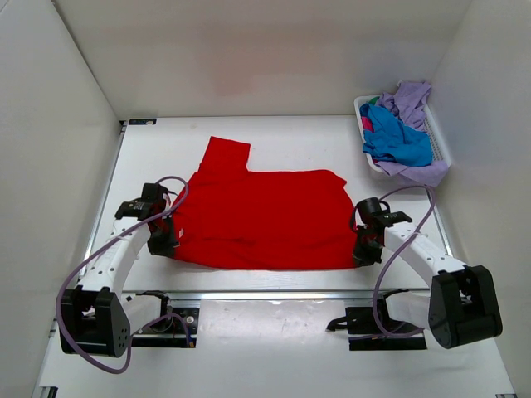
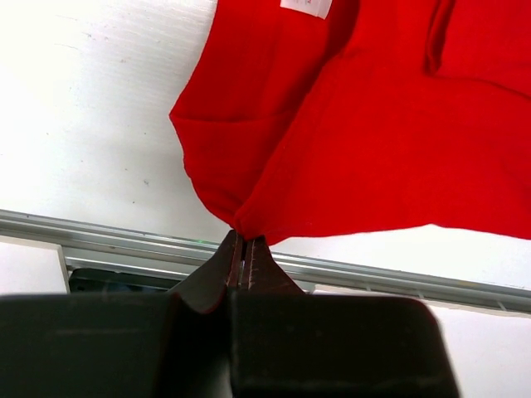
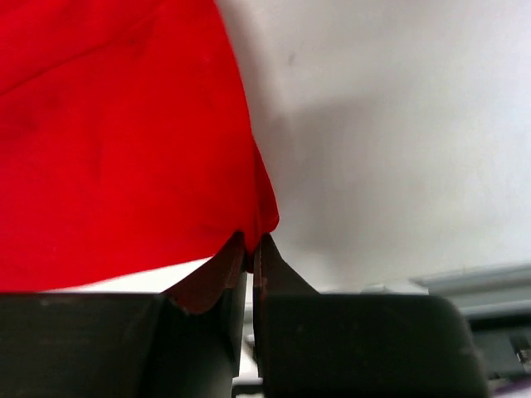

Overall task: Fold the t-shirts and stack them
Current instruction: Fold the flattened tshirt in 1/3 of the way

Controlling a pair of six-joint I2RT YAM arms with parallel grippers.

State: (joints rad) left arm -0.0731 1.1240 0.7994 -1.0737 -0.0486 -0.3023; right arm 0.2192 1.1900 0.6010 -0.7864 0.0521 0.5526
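I find the red t-shirt (image 1: 261, 220) spread flat across the middle of the table (image 1: 315, 137), one sleeve pointing toward the far left. Its near hem runs just short of the metal rail (image 1: 274, 293) along the table's near edge.

The left gripper (image 2: 245, 240) sits at the shirt's near-left corner. In the left wrist view its jaws are pressed together on a pinch of red cloth, which gathers into folds at the tips. The right gripper (image 3: 250, 242) sits at the near-right corner. Its jaws are likewise closed on the edge of the cloth, with bare table to the right of it. A small white tag (image 2: 305, 7) shows on the shirt at the top of the left wrist view.

Container: one white slatted basket (image 1: 440, 141) stands in the far right corner, against the side wall and well apart from the red shirt. A blue t-shirt (image 1: 398, 137) lies crumpled on top of its contents. A lavender t-shirt (image 1: 411, 99) bunches up at the far end and hangs over the near rim onto the table. Scraps of pink and green show at the basket's left edge; I cannot tell what they are.

Surroundings: purple cables (image 1: 83, 274) loop off both arms, the left one arching close to the shirt's left edge. Nothing lies between the shirt and the basket.
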